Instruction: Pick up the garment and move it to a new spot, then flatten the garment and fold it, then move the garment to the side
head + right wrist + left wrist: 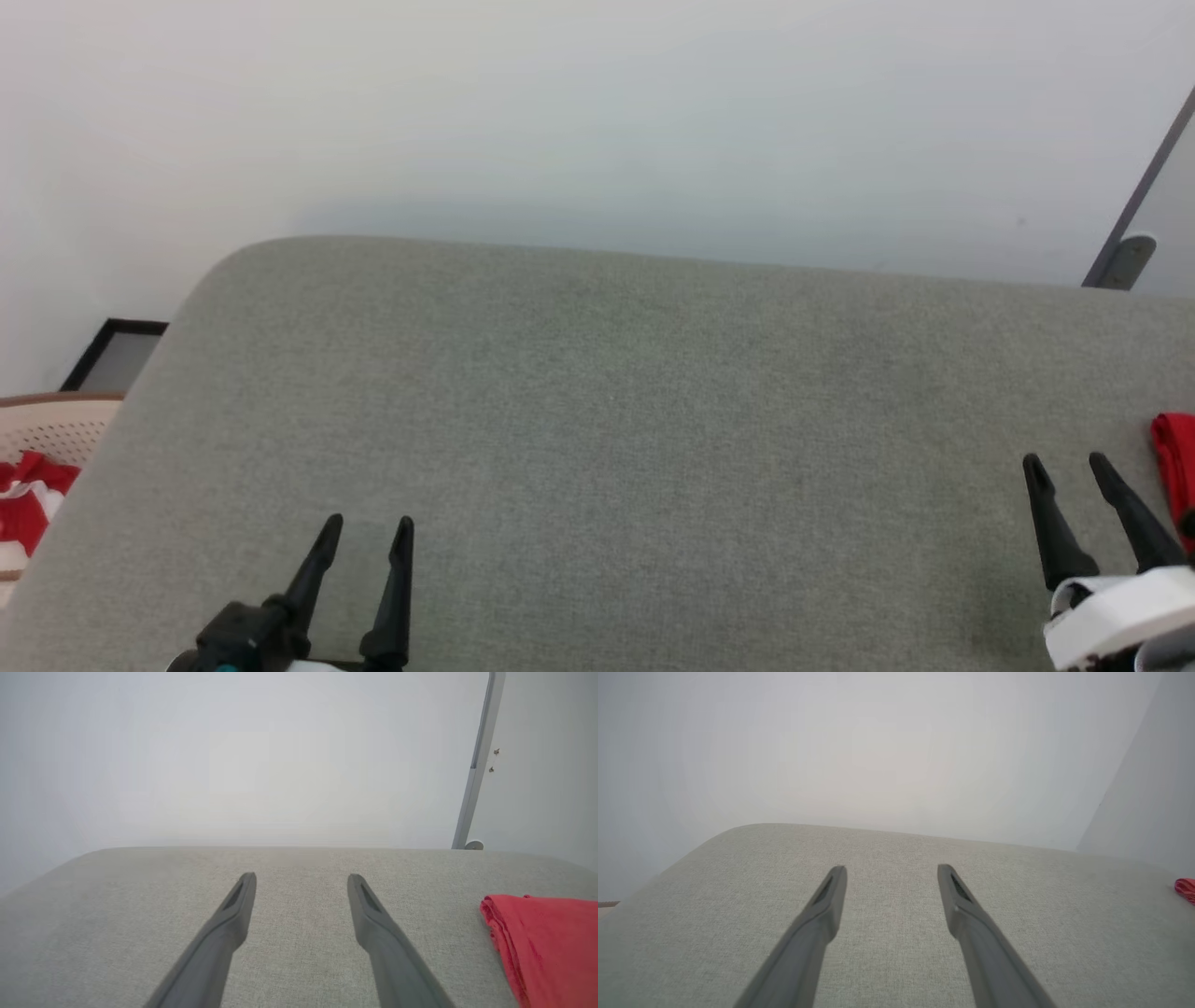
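wall (597, 112): pale and plain, seen behind everything else.

pad (597, 420): a broad grey woven surface with a rounded far-left corner, spread before the robot.

garment (546, 942): a red cloth laid on the pad at its right side and cut off at the view's edge. in the right wrist view a rounded, layered edge is turned toward the fingers. in the head view the garment (1174, 462) is seen as a red strip just right of the right gripper, apart from its fingers. in the left wrist view the garment (1186, 889) is seen as a small red tip far to the right.

basket (56, 425): cream, perforated and brown-rimmed, set off the pad's left side. a bunched red-and-white cloth (28, 504) is held in it; what kind of cloth cannot be told.

left gripper (369, 521): shown at the lower left above the pad. its fingers are parted by a moderate gap, and nothing is held between them, as the left wrist view of the left gripper (891, 868) confirms.

right gripper (1064, 459): shown at the lower right above the pad. its fingers are likewise parted and nothing is gripped, as is seen in the right wrist view of the right gripper (301, 876).

post (476, 760): a slim grey bar against the wall, ended by a round foot behind the pad's far edge.

frame (117, 355): a black-edged panel seen beyond the basket, by the wall.
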Motion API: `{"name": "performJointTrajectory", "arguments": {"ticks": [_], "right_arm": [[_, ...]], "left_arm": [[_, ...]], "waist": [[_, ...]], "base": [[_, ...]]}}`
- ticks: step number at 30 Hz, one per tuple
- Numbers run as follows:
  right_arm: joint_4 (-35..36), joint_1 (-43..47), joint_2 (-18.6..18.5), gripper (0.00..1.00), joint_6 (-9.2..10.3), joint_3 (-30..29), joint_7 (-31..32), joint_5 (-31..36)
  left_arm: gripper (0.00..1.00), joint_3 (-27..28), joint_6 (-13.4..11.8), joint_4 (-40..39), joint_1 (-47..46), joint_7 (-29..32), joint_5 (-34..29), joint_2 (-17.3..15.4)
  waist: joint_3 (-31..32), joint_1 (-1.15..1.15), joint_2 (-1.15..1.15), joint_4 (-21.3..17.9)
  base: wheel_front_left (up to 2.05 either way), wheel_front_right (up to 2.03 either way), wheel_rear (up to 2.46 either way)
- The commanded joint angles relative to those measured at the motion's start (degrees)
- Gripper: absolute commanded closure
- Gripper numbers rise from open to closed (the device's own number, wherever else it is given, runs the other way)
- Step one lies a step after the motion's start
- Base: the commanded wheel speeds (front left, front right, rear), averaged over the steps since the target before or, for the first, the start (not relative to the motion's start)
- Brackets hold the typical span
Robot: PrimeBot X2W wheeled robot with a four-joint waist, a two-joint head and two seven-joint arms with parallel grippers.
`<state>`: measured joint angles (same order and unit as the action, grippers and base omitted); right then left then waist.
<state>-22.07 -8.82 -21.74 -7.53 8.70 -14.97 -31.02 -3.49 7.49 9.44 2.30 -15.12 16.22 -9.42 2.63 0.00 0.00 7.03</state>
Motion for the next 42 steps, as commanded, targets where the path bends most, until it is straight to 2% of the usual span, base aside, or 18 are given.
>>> {"name": "performJointTrajectory", "arguments": {"ticks": [1, 22, 42], "right_arm": [[1.0, 1.6, 0.4, 0.00, 0.10, -0.7, -0.2, 1.0], [12.9, 14.1, 5.7, 0.00, 0.10, -9.4, -0.3, 5.2], [13.6, 15.0, 6.8, 0.00, 0.10, -9.3, 0.1, 4.3]], "left_arm": [[0.00, 0.2, 0.0, -0.6, 0.8, 0.0, -0.1, 0.0], [0.00, 1.5, 0.0, -6.1, 6.4, 0.0, -0.9, 0.8], [0.00, 1.5, 0.0, -6.6, 6.1, 0.0, -0.4, 0.9]], "waist": [[0.8, 0.00, 0.00, 0.5], [1.0, 0.00, 0.00, 0.9], [1.4, 0.00, 0.00, 0.3]], "base": [[0.00, 0.00, 0.00], [0.00, 0.00, 0.00], [0.00, 0.00, 0.00]]}}
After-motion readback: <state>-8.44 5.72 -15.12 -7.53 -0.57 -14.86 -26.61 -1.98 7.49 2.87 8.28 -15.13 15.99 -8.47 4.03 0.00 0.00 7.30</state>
